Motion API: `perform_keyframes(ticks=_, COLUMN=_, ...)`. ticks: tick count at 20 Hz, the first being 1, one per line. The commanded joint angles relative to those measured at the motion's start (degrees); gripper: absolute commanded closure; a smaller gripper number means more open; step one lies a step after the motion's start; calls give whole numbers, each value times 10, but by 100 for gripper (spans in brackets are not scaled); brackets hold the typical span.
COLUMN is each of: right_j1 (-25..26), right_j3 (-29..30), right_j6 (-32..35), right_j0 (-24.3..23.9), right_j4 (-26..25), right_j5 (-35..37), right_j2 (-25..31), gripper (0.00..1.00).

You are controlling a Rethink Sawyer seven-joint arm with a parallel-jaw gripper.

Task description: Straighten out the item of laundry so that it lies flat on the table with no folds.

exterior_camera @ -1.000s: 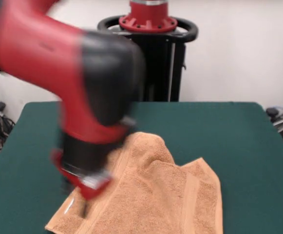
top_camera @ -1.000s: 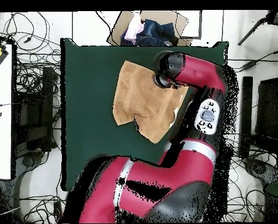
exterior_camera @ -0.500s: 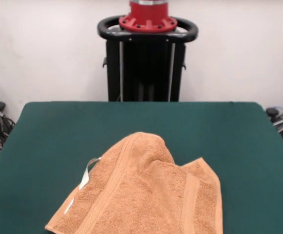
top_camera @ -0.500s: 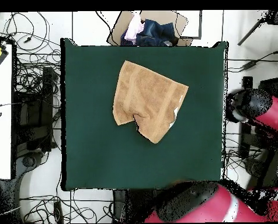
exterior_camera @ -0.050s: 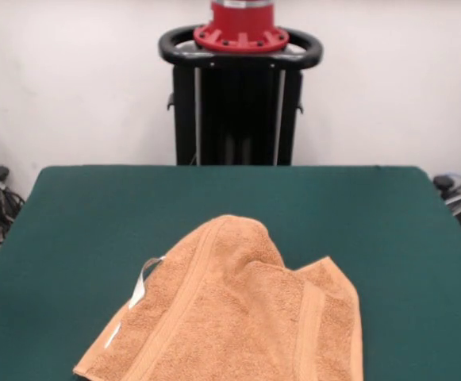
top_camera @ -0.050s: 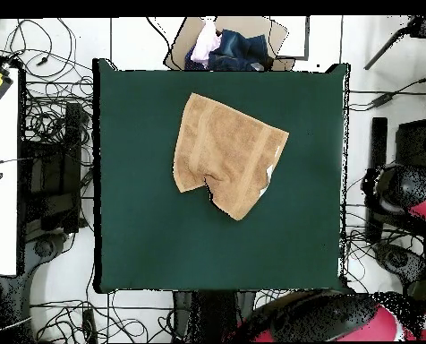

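The orange-tan towel (exterior_camera @ -0.050s: 238, 317) (top_camera @ -0.050s: 227, 154) lies crumpled on the dark green desk (exterior_camera @ -0.050s: 373, 230) (top_camera @ -0.050s: 145, 224), with folds running through its middle and one part doubled over. In the overhead view it sits in the upper middle of the desk. A small white tag (exterior_camera @ -0.050s: 143, 282) (top_camera @ -0.050s: 269, 175) shows at one edge; nothing on it can be read. The red and black arm (top_camera @ -0.050s: 413, 193) is drawn off beside the desk, well apart from the towel. Its fingers are not visible, so whether they are open or closed cannot be told.
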Motion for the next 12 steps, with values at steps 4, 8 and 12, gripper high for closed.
perform_keyframes(ticks=4, right_j1=-25, right_j3=107, right_j6=-47, right_j0=50, right_j4=-14, right_j5=44, right_j2=81, gripper=0)
perform_keyframes(ticks=8, right_j1=-39, right_j3=128, right_j6=-40, right_j0=47, right_j4=0, right_j5=26, right_j2=104, gripper=0)
perform_keyframes(ticks=12, right_j1=-52, right_j3=174, right_j6=-27, right_j0=19, right_j4=30, right_j5=-16, right_j2=158, gripper=0)
